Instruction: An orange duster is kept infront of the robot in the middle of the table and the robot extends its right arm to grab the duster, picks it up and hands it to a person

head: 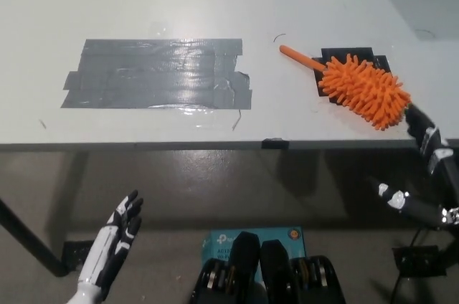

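Observation:
An orange duster with a bristly head and a thin orange handle lies on the white table, right of the middle, over a black tape mark. Its handle points up-left. My black right hand hovers at the table's front edge, just below and right of the duster's head. Its fingers are apart and hold nothing, and one fingertip is close to the bristles. My white left hand rests low at the left, below the table's edge, open and empty.
A wide patch of grey tape covers the table's middle left. The table's front edge runs across the picture. Below it, a blue box sits on the floor, and a dark table leg stands at the left.

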